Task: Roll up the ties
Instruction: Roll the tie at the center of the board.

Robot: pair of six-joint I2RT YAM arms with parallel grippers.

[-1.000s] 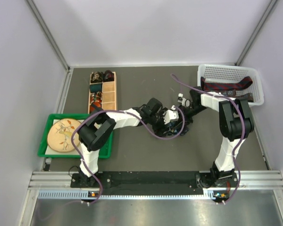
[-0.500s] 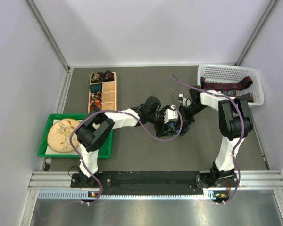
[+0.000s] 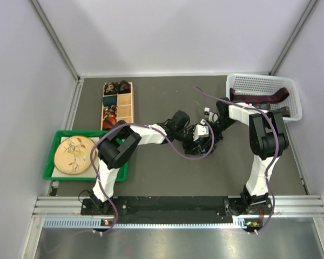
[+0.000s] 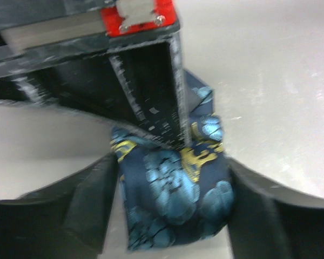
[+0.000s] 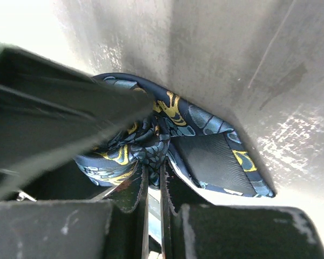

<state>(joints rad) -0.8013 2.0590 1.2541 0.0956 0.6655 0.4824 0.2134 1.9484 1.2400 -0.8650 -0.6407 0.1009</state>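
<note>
Both grippers worked one blue tie [image 5: 205,140], left of the white basket [image 3: 259,81].
My right gripper [image 5: 154,183] was pressed together, pinching the roll. My left gripper [image 4: 173,183] stood wide around it, touching both sides (squeezing or cradling, I couldn't tell). Finished coils [image 3: 112,87] sat in the wooden box [image 3: 129,102], far left of the basket. I judged this roll nearly formed, with the flat ties [image 3: 259,100] inside the basket left to do.
</note>
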